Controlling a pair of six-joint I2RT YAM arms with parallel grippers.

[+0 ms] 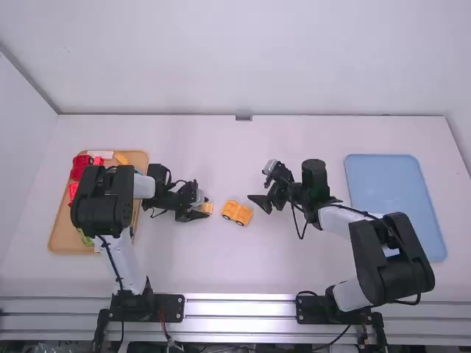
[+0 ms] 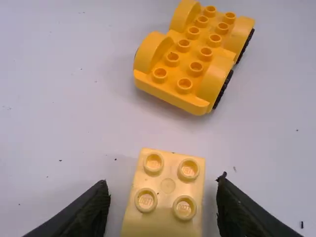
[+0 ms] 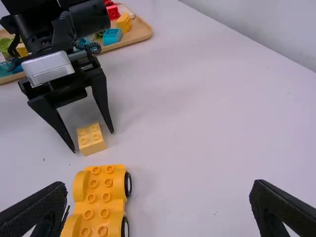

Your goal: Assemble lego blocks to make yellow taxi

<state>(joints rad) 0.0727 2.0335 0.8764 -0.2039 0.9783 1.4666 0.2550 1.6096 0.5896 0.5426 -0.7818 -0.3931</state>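
"How did the yellow car base [image 1: 236,212] lie?"

"Wheels down on the white surface [image 1: 184,257], between the two grippers. Its long axis ran mostly left to right, the right end angled a little toward the arms' bases. I couldn't tell front from back."

"And its make?"

"Smooth, molded and plastic-looking, with rounded arches over black wheels [image 3: 128,183] and two rows of hollow-topped round studs down the middle."

"What about the pale yellow block [image 2: 168,185]?"

"Just left of the base, near it but apart. It stood studs up, two by two, with straight edges and a roughly square top, so no long axis stood out there. A faint round mark sat amid the studs."

"Was it gripped?"

"No. The left gripper [image 1: 206,208] had its jaws parted around it, a gap showing on either side. The right gripper [image 1: 257,204] was over to the base's right, jaws spread wide and holding nothing."

"Anything farther out?"

"A tan tray [image 1: 68,239] of colored blocks on the left, a flat blue tray [image 1: 390,191] on the right."
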